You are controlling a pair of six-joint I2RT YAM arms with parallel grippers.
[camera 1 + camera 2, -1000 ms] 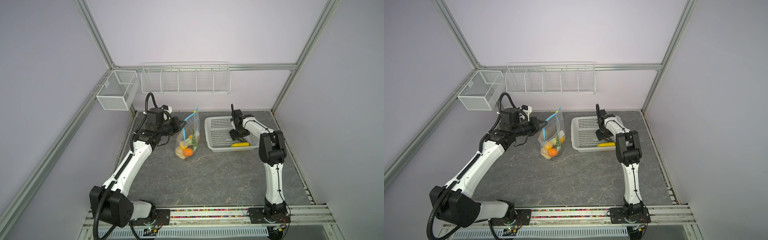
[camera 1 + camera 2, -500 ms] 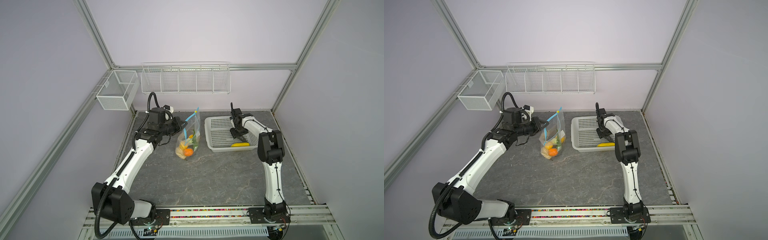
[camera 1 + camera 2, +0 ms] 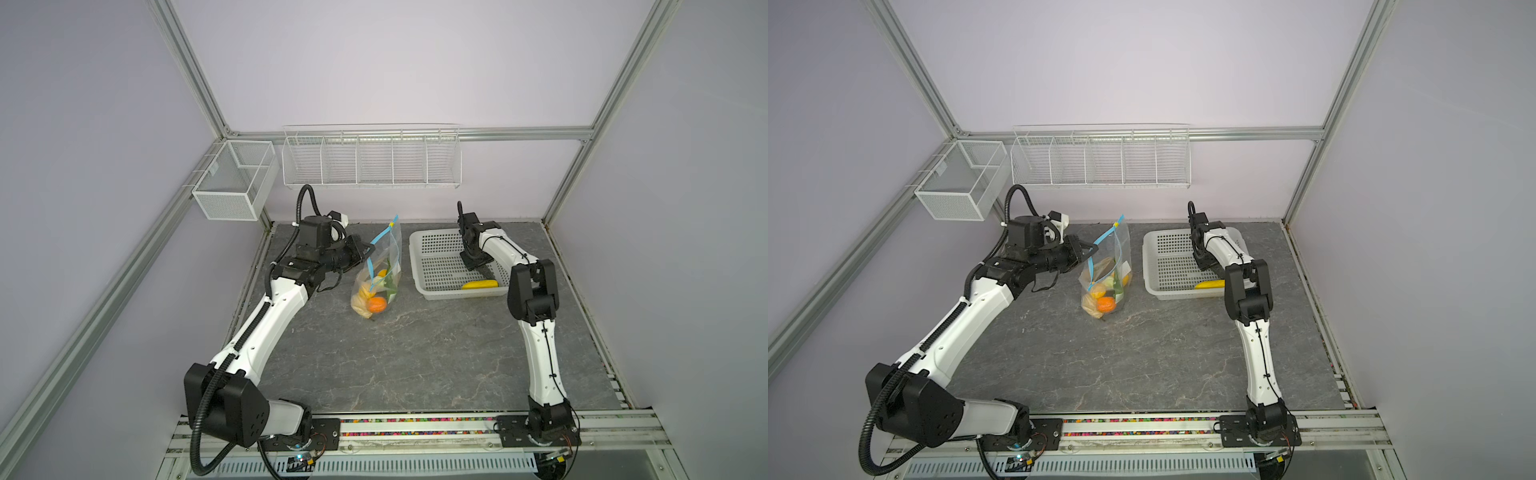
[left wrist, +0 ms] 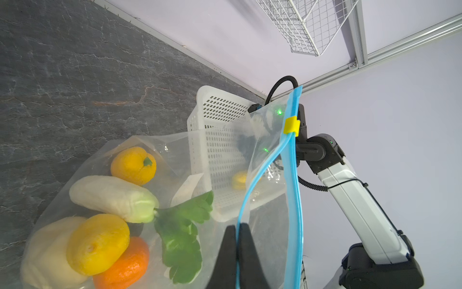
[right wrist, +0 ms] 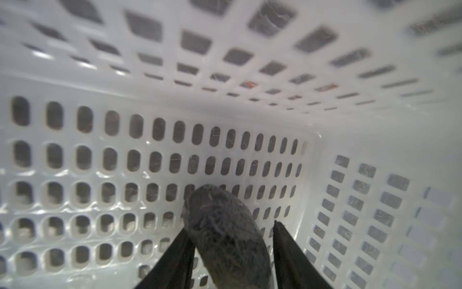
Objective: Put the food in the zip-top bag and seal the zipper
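only the right wrist view shows the dark oblong piece (image 5: 220, 207) clearly, lying on the floor of the white perforated basket (image 5: 322, 175) near a corner; in both top views the right gripper (image 3: 473, 264) reaches down into the basket and hides most of it. only the left wrist view shows the grip on the zipper (image 4: 293, 175) and the bag's contents one by one. the zip-top bag (image 3: 388, 253) stands on the grey tabletop (image 3: 374, 365) just beside the basket (image 3: 413, 257), mouth up. its two blue lips are parted below the yellow slider (image 4: 291, 125), which sits at the high far end. inside it lie an orange (image 4: 125, 265), a lemon (image 4: 97, 242), a beige lump (image 4: 45, 250), a white oblong piece (image 4: 112, 197), a yellow piece with a green stem (image 4: 133, 165) and a leafy green piece (image 4: 180, 237), with a white label (image 4: 187, 187) on the plastic. the basket also holds a yellow oblong piece (image 3: 480, 285) by its near wall, apart from the gripper. the left gripper (image 4: 237, 232) has its jaws pressed together on one lip of the zipper, holding the bag upright. in the right wrist view the right gripper (image 5: 230, 226) is partly open and straddles the dark piece: one finger touches its side, and the other stands off with a visible gap.
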